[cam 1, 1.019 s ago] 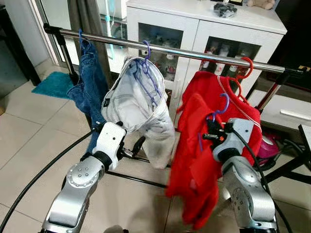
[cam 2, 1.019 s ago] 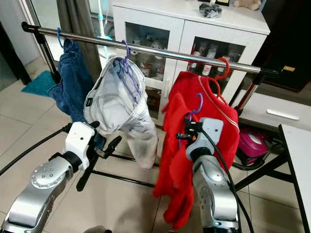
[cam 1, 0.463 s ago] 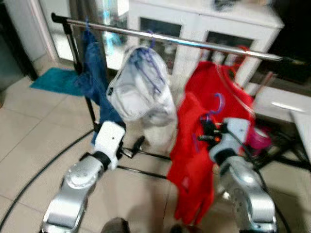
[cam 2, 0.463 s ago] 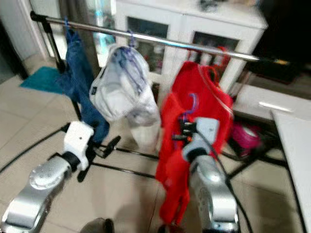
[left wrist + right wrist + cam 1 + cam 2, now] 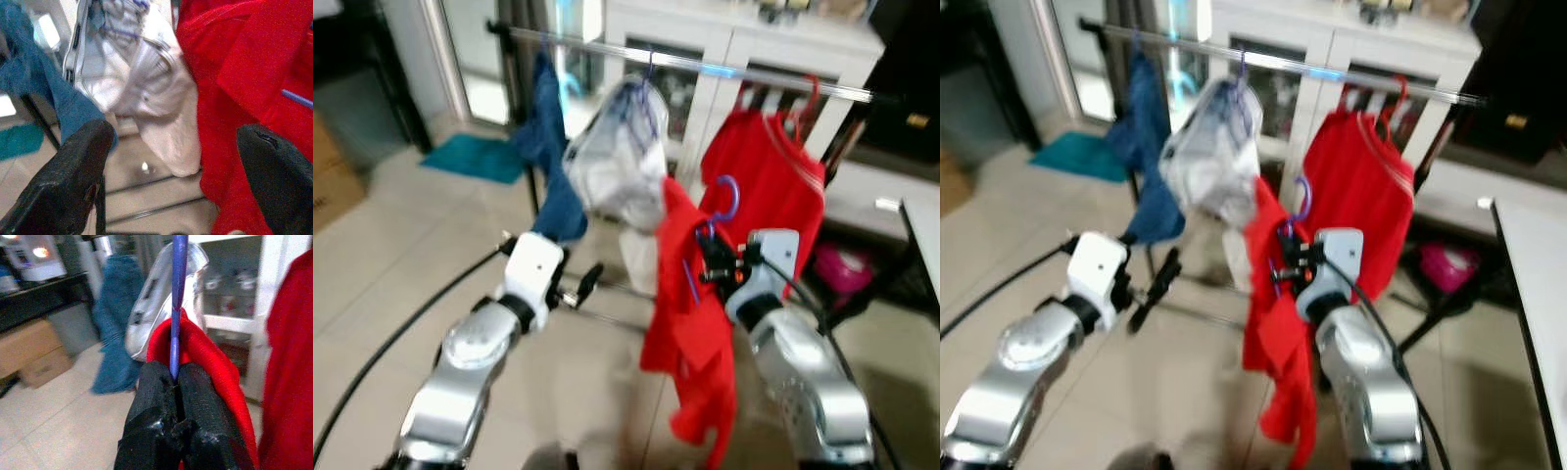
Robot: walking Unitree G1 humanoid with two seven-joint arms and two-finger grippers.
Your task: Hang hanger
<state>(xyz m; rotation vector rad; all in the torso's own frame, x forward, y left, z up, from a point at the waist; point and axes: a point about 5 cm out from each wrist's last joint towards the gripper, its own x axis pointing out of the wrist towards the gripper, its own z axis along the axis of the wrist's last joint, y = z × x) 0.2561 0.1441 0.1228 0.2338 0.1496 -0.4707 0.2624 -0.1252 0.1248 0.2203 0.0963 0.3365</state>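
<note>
Fingers, right gripper (image 5: 175, 382): the 2 black fingers (image 5: 151, 396) are pressed together on the neck of the purple hanger (image 5: 178, 298), just above the red cloth.
Fingers, left gripper (image 5: 173, 181): spread wide apart, gripping nothing; white and red cloth show between the 2 pads (image 5: 73, 176).
Purple hanger: held up in front of the rail, its hook (image 5: 728, 196) free in the air, below the bar and not on it.
Red garment on hanger (image 5: 690, 323): draped over the purple hanger, hanging down past the right gripper toward the floor.
Rail (image 5: 705, 67): silver bar running across the head views, in front of the white cabinet (image 5: 1332, 59).
Already on rail: blue jeans (image 5: 548, 147) at the robot's left, a white garment (image 5: 617, 166) in the middle, a red shirt (image 5: 769, 176) on a red hanger (image 5: 808, 98) at the right.
Left arm: raised low, gripper near the bottom of the jeans, apart from them.
Floor (image 5: 401, 245): pale tiles, with a teal mat (image 5: 475, 157) beyond the rail's left end.
Sharpness: both head views are blurred.
</note>
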